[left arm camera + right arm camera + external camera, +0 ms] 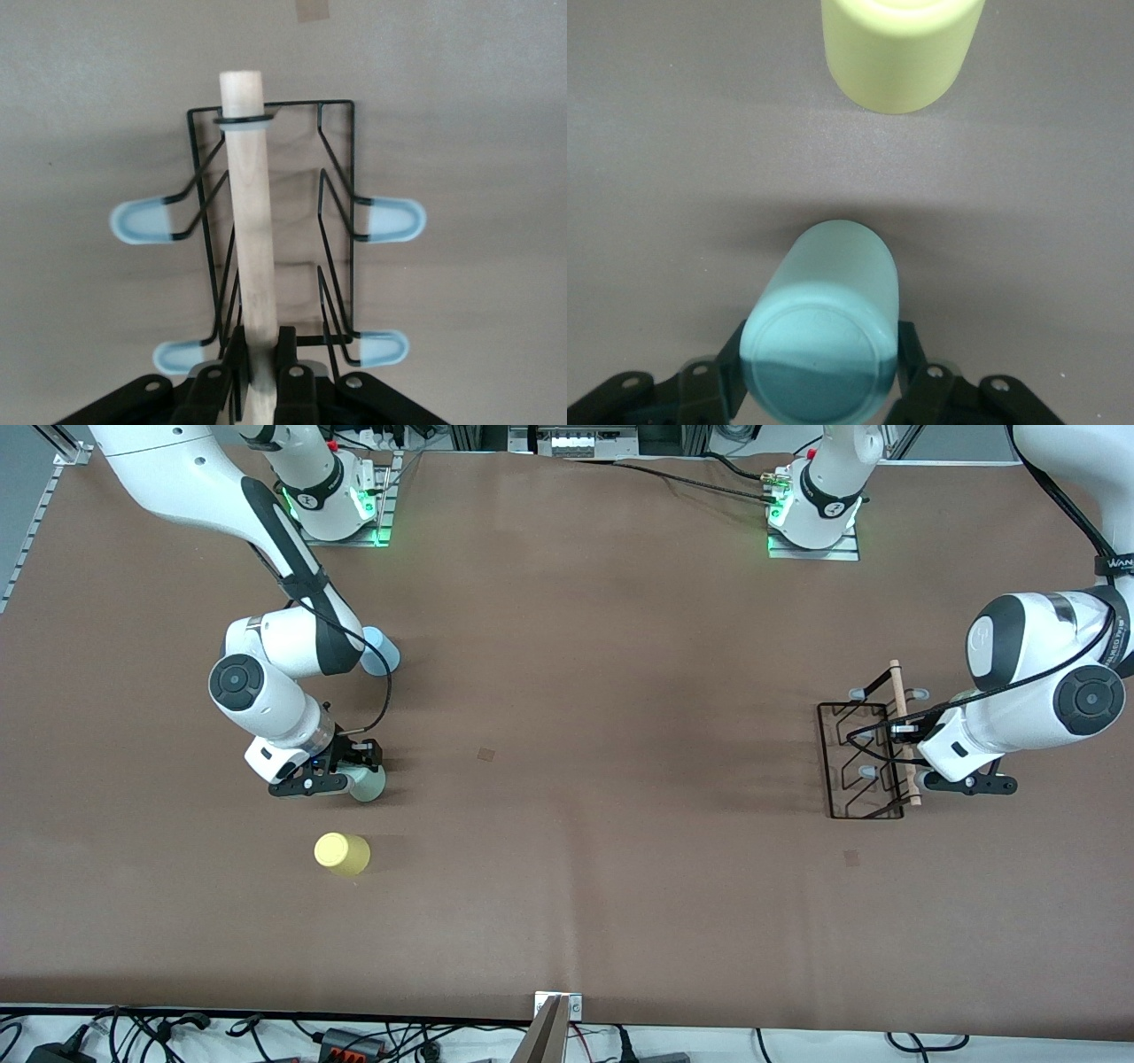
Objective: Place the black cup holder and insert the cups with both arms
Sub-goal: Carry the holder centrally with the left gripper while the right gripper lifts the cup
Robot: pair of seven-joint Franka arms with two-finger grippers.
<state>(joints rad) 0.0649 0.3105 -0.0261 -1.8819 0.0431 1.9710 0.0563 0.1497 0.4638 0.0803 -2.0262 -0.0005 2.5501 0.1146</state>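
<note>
The left end effector (258, 354) is clamped on the light wooden rod handle (250, 230) of the black cup holder (864, 757), its fingers (285, 350) pinching the rod near its middle; the rack sits at the left arm's end of the worktop (602, 691), lying with its pale blue-tipped prongs (142, 220) splayed to either side. Even gripped near the middle, the rack will probably want to swing as it comes up, so a slow lift and a level wrist seem wise until its wire base sits flat. The right end effector (822, 359) is closed around the mint green cup (824, 328), at the right arm's end. The yellow cup (342, 854) stands close by, nearer the front camera, and the light blue cup (381, 648) is farther from it, half hidden by the right arm. Raising the mint cup straight up should keep it from knocking the yellow one.
</note>
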